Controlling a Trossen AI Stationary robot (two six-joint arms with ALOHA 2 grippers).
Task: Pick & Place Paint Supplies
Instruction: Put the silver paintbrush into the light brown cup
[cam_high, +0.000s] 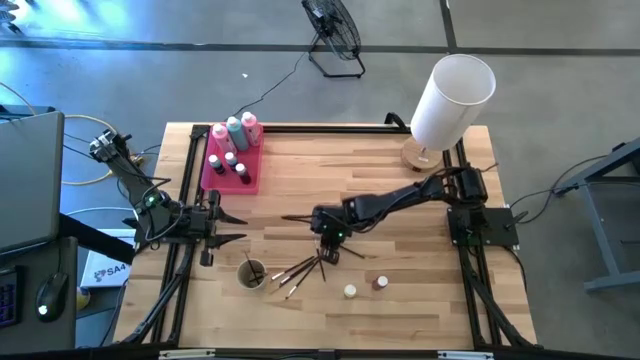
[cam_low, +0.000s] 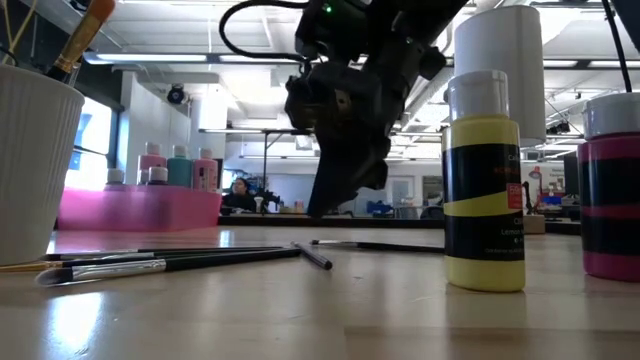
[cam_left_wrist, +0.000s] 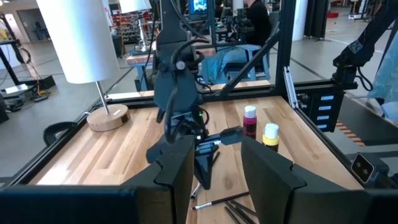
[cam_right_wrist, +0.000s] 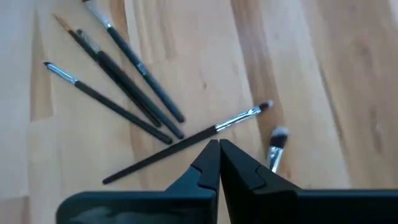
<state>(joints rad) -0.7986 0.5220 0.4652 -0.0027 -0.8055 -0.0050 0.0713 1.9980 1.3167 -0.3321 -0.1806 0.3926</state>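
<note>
My right gripper (cam_right_wrist: 219, 148), fingers pinched together and empty, hovers right over the nearest brush (cam_right_wrist: 186, 140), lying crosswise beneath its tips.

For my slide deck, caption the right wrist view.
Shut right pincer hovers over loose brushes on the wooden table.

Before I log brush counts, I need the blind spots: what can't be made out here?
- Cup contents: high view too small; low view's edge crops it.
- Brushes: right gripper, shut, hides handle ends in the right wrist view.
- Tray pots: distant, blurred in the low view.
</note>
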